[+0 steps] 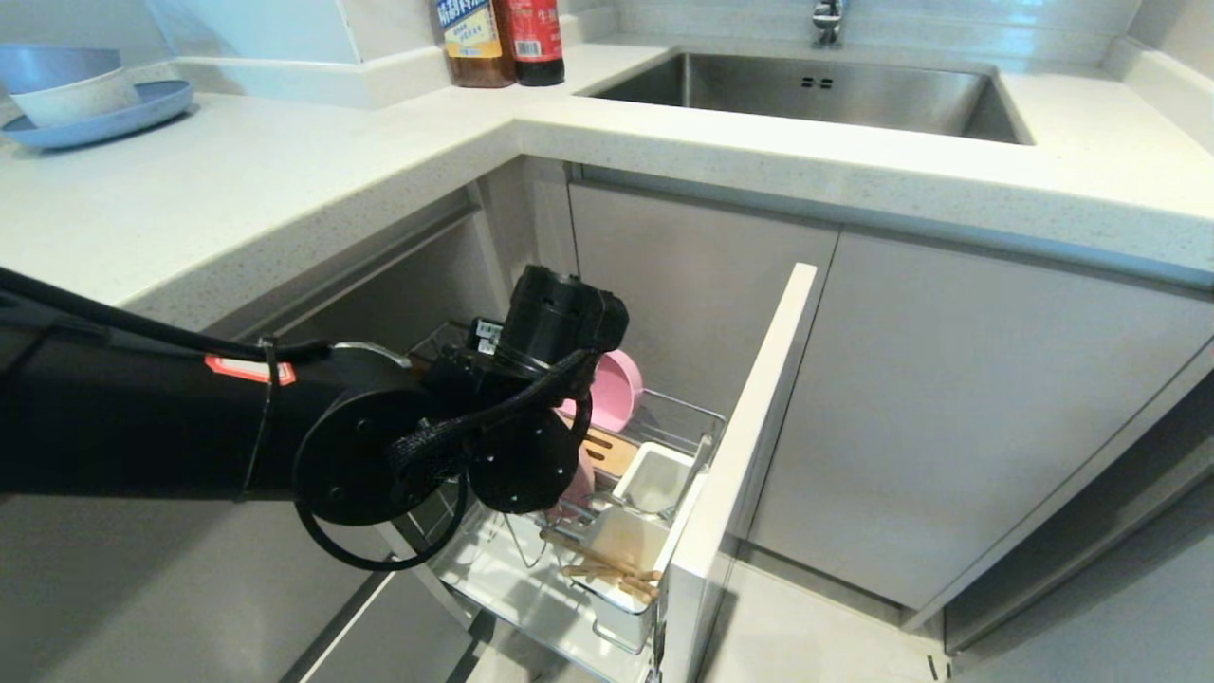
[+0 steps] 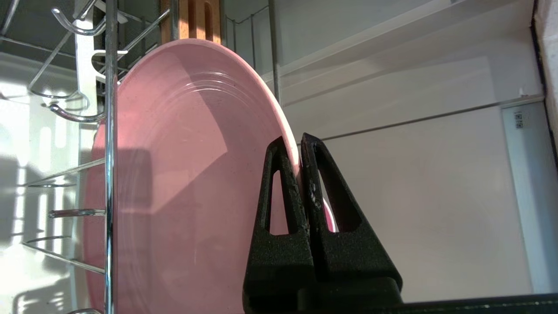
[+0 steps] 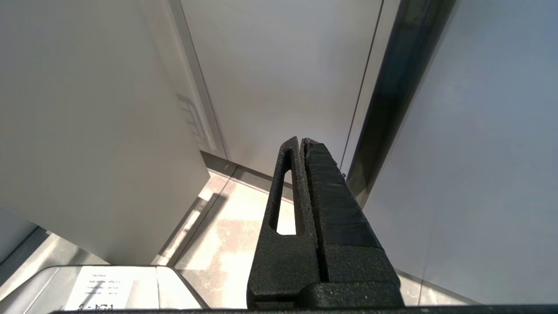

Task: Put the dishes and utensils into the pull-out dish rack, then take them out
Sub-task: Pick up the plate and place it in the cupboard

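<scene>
While the pale speckled worktop [image 1: 285,180] wraps around the corner, with a steel sink [image 1: 806,90] sunk into its far edge, the pull-out dish rack [image 1: 607,531] stands drawn out of the cabinet beneath that corner, its pale front panel [image 1: 749,446] edge-on to the head camera. At the worktop's far left edge sits a blue plate [image 1: 142,109] carrying stacked blue and whitish bowls [image 1: 71,90], and two bottles [image 1: 503,43] stand on the back edge just left of the sink.

Reaching across from the left, the left arm [image 1: 190,427] ends over the rack. In the wrist view the left gripper [image 2: 301,144] is clenched on the rim of the pink plate [image 2: 183,174], one finger on each face of the rim. That plate stands on edge inside the rack, against the chrome wires [image 2: 109,152] and beside the slotted wooden strip [image 2: 192,19].

Behind the wrist in the head view, the pink bowl [image 1: 615,384] stands on edge at the rack's inner end. Two white utensil cups [image 1: 654,479] sit along the rack's panel side, and the wooden chopsticks [image 1: 607,569] lie slanted in the cup nearer the outer end.

Away from the rack, the right gripper [image 3: 301,141] hangs before cabinet fronts with its fingers pressed together, holding nothing.
</scene>
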